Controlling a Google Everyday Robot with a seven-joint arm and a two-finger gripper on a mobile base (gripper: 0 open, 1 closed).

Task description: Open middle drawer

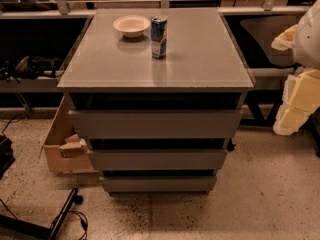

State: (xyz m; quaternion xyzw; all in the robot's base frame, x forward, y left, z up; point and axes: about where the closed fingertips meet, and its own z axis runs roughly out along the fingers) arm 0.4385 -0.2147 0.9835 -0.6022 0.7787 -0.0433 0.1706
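Note:
A grey cabinet point(157, 59) stands in the middle of the view with three handleless grey drawer fronts stacked below its top. The middle drawer point(157, 159) is the medium-width front, between the widest top front point(155, 124) and the narrowest bottom front point(159, 184). Each front sits under a dark gap. My arm with its gripper point(295, 101) shows as pale yellowish-white parts at the right edge. It is off to the right of the cabinet, higher than the top drawer and apart from it.
A white bowl point(131, 25) and a blue drink can point(158, 36) stand on the cabinet top. A cardboard box point(62, 144) leans at the cabinet's left side. Black cables and a bar point(65, 214) lie on the speckled floor at lower left. A metal rail point(270, 73) runs behind.

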